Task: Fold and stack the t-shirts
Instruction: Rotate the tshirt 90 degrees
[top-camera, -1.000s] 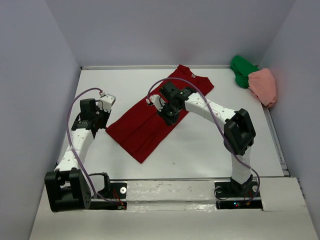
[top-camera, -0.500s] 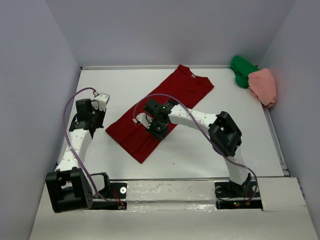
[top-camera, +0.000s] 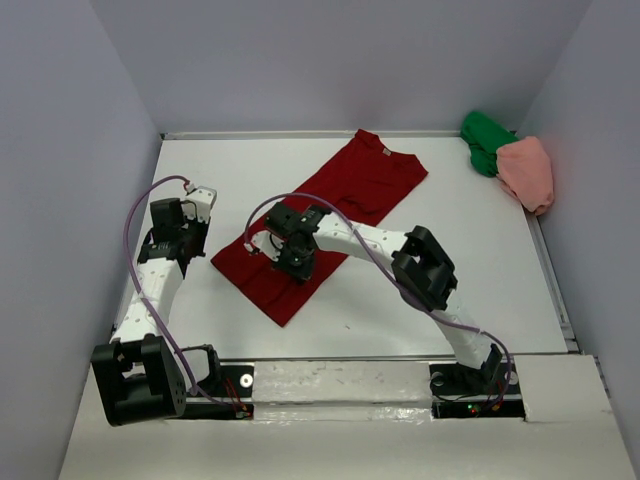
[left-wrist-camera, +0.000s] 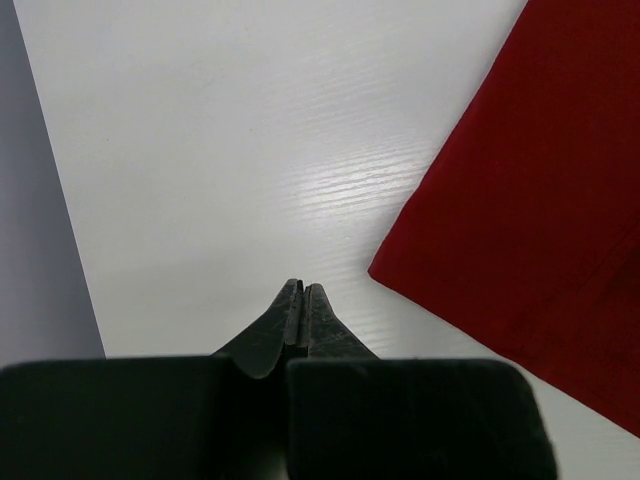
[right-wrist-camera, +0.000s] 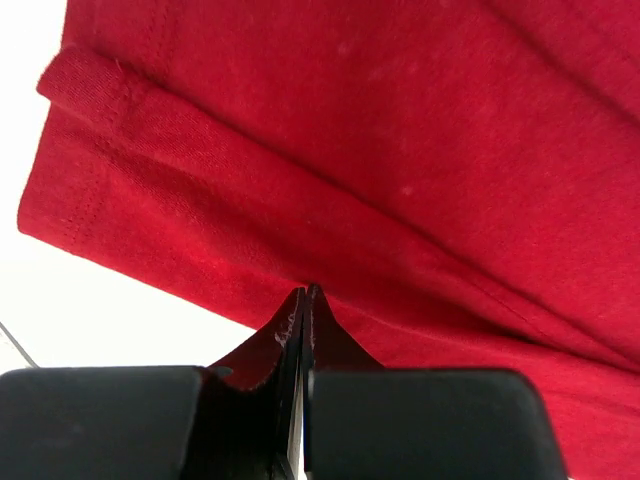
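Sliding along the cloth from its middle toward its near-left hem, the right gripper (right-wrist-camera: 303, 300) now sits low over the dark red short-sleeved fabric t-shirt (top-camera: 345, 190), fingers pressed together with no cloth visibly caught between them. The left gripper (left-wrist-camera: 302, 296) has drawn back a little to the left; it is likewise clenched on nothing and hovers over bare table just beside the shirt's left corner. The red shirt lies flat as a long narrow strip, set diagonally from near-left to the far middle, collar at the far end. It looks light, limp and likely to crease or drag, so the hem corners are probably the best places to pinch, one per gripper, lifting both together. The smooth white tabletop (top-camera: 480, 270) should let cloth slide easily. In the far right corner, a bright green fabric t-shirt (top-camera: 484, 140) and a salmon pink fabric t-shirt (top-camera: 528, 170) lie bunched and touching, not yet folded. Pale grey walls (top-camera: 70, 180) close in three sides.
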